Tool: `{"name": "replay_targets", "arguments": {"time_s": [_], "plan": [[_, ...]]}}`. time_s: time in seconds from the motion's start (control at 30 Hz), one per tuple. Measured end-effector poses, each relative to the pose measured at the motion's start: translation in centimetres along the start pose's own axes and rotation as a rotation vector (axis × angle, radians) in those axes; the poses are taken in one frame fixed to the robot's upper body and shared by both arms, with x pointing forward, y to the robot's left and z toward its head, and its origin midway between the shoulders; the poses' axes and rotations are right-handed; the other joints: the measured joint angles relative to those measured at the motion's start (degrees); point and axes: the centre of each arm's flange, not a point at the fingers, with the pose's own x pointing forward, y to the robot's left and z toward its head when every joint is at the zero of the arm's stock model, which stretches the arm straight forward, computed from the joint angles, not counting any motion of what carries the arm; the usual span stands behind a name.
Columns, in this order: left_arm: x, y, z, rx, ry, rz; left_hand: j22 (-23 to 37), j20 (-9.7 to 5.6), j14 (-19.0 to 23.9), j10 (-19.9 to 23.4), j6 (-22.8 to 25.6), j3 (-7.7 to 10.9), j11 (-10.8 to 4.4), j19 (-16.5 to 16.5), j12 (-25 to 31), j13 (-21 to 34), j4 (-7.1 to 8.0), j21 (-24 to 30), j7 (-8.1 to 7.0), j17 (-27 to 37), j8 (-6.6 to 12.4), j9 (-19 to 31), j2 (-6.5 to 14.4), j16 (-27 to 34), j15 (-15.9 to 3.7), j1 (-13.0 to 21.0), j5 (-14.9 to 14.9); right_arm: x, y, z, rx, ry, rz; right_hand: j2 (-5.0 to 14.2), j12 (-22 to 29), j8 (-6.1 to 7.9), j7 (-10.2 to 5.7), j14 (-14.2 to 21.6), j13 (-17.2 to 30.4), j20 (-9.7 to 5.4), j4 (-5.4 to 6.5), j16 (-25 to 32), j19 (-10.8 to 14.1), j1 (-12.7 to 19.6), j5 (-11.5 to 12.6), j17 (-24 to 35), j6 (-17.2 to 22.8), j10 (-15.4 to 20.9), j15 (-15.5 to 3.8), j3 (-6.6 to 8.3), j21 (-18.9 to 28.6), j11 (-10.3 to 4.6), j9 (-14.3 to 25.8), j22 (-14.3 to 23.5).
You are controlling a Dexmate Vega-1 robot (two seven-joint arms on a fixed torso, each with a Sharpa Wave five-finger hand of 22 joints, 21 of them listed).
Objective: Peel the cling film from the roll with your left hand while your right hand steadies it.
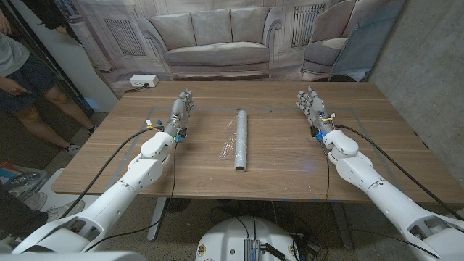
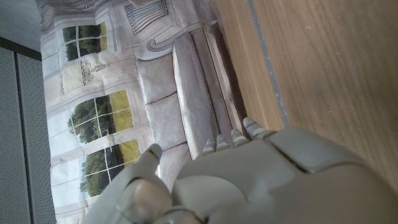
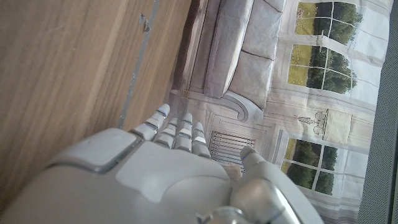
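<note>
Grey roll [image 1: 241,139] with clear film, brown wood-grain table [image 1: 275,170], pale grey hands.

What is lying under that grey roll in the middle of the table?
The cling film roll lies on the wooden table. A loose, crinkled bit of clear film spreads out on the side nearer the left hand. Whatever sits directly beneath the roll is hidden.

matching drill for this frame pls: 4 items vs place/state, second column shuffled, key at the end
1. cling film roll
2. left hand
3. right hand
4. power strip

A. open, on the robot's right of the roll
B. white, at the table's far left corner
C. lying mid-table, loose film on its left side
D. open, on the robot's left of the roll

Pairs: 1-C, 2-D, 3-A, 4-B
</note>
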Motion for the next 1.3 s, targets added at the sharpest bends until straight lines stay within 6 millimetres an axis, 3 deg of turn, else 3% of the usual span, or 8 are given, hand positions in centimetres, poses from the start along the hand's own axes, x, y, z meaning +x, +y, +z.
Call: {"name": "replay_targets", "arguments": {"time_s": [0.3, 0.47, 0.6, 0.83, 1.3], "plan": [[0.1, 0.0, 0.0, 0.001, 0.002, -0.012, 0.0, 0.0, 0.0, 0.0, 0.0, 0.0, 0.0, 0.0, 0.0, 0.0, 0.0, 0.0, 0.0, 0.0, 0.0, 0.27, 0.14, 0.0, 0.0, -0.15, 0.0, -0.3, 0.2, 0.1, -0.002, -0.002, 0.002, 0.48, 0.0, 0.0, 0.21, 0.52, 0.0, -0.2, -0.44, 0.22, 0.61, 0.48, 0.0, -0.04, 0.21, 0.63, 0.11, 0.38, 0.01, 0.63, 0.0, 0.0], [0.2, 0.0, -0.1, 0.0, 0.004, -0.013, 0.0, 0.0, 0.01, 0.0, 0.01, -0.01, 0.0, 0.01, 0.23, -0.01, 0.0, 0.0, 0.0, 0.0, 0.0, 0.27, -0.08, 0.0, 0.0, 0.08, 0.0, -0.3, 0.2, 0.3, -0.013, -0.002, 0.001, 1.5, 0.0, 0.0, 1.26, 0.89, 0.0, -0.31, -3.37, 0.22, 1.19, 2.62, -0.51, -0.16, 0.21, 0.39, 2.17, 0.0, -0.09, 2.27, 0.0, 0.0], [0.2, 0.0, -0.2, -0.003, 0.005, -0.016, -0.01, 0.0, 0.01, 0.0, 0.01, -0.01, 0.0, 0.01, 0.27, -0.01, 0.0, 0.0, 0.0, 0.0, 0.0, 0.27, -0.08, 0.0, 0.0, 0.08, 0.0, -0.4, 0.4, 0.5, -0.026, 0.0, 0.005, 0.45, 0.22, 0.34, 1.66, 2.3, 0.0, -0.24, -5.33, 0.22, 2.85, 4.53, -1.0, -0.16, 0.6, 0.99, 3.58, 0.18, -0.4, 2.87, -0.01, -0.01], [0.3, 0.0, -0.3, -0.006, 0.006, -0.019, -0.01, 0.01, 0.01, 0.01, -0.2, -0.01, 0.01, 0.01, 0.27, -0.01, 0.0, 0.41, -0.21, 0.0, 0.44, 0.26, -0.08, 0.39, 0.01, 0.08, 0.21, -0.7, 0.8, 1.0, -0.073, 0.007, 0.018, -1.74, 1.11, 0.65, 2.25, 5.55, -0.01, 2.79, -9.19, 0.65, 6.06, 7.78, -1.93, -0.06, 2.67, 3.86, 6.4, -0.01, -0.42, 4.0, 0.27, -0.01], [0.3, -0.1, -0.3, -0.008, -0.001, -0.024, -0.01, 0.01, 0.01, 0.01, -0.2, -0.01, 0.01, 0.01, 0.27, -0.02, 0.0, 0.44, -0.21, -0.01, 0.44, 0.26, -0.08, 0.44, 0.01, 0.08, 0.21, -1.3, 2.3, 3.0, -0.206, 0.009, 0.051, -2.72, 2.0, 1.45, 2.34, 10.18, 0.27, 5.23, -12.02, 1.07, 8.5, 10.31, -2.14, -0.01, 5.22, 6.99, 8.0, -0.02, -0.42, 4.94, 0.26, -0.02]]}}
